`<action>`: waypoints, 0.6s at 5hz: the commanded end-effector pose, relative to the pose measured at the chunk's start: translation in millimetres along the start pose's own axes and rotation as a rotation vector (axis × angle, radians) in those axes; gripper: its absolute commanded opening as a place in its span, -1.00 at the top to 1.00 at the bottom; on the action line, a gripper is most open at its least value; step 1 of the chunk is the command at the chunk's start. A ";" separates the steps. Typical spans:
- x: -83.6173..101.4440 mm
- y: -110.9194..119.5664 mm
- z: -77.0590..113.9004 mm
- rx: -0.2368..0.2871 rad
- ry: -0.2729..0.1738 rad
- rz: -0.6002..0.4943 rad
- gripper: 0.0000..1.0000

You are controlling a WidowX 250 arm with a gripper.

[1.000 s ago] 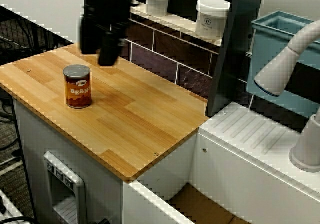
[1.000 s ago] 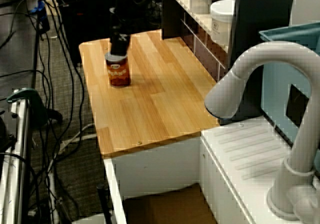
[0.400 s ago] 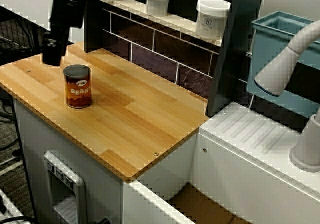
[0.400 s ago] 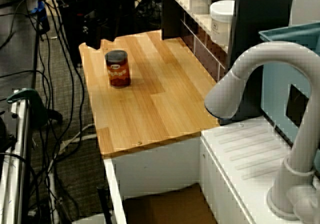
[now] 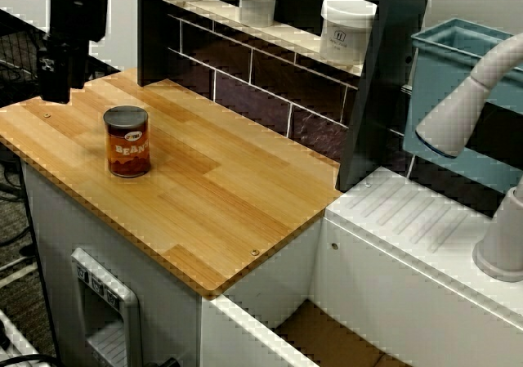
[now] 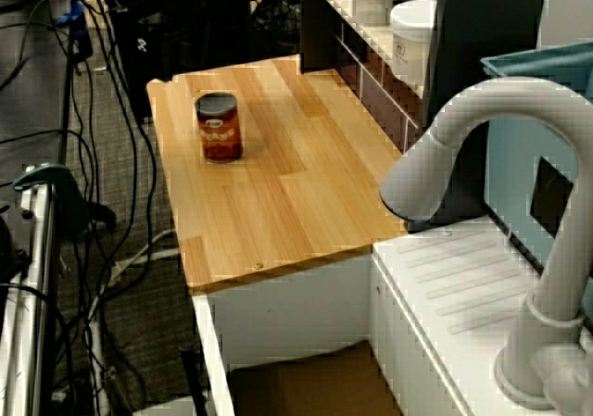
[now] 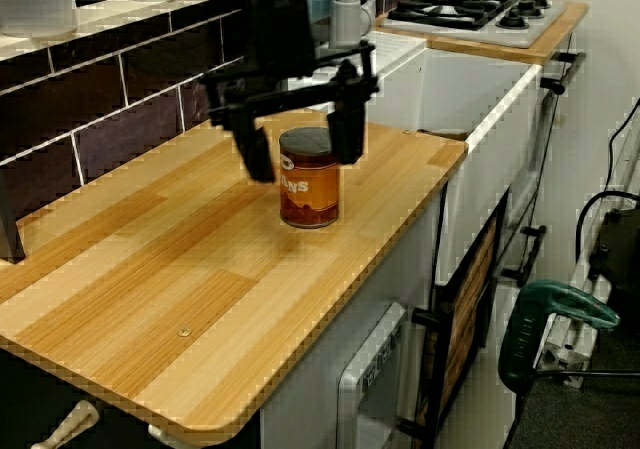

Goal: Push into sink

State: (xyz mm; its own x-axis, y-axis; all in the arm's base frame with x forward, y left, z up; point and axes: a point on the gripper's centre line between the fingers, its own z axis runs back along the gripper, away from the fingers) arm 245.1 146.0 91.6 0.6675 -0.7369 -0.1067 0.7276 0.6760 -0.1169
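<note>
We see our gripper [image 7: 300, 141] with its fingers spread apart and empty, hanging over the far end of the wooden counter [image 5: 221, 195] beside the upright bean can [image 5: 127, 141], well away from the white sink [image 5: 425, 228].

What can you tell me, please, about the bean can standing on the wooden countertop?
The bean can is a short cylinder with a dark, greyish lid and an orange-brown label carrying pale lettering that reads as BEANS. It looks like metal wrapped in paper. It stands upright on the wooden countertop, towards the end far from the sink. Nothing but the countertop touches it. In the low side view the open gripper appears in front of it; the other views show the gripper off beyond the counter's end, apart from the can.
</note>
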 end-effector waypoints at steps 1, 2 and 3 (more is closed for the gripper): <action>13.9 35.3 -3.6 -0.001 0.001 0.013 -1.00; 23.6 42.7 -13.5 -0.015 0.014 0.036 -1.00; 34.0 34.6 -20.3 -0.014 0.033 0.024 -1.00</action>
State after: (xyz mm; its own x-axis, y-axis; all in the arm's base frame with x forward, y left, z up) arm 274.5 141.8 54.3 0.6736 -0.7233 -0.1519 0.7037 0.6905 -0.1677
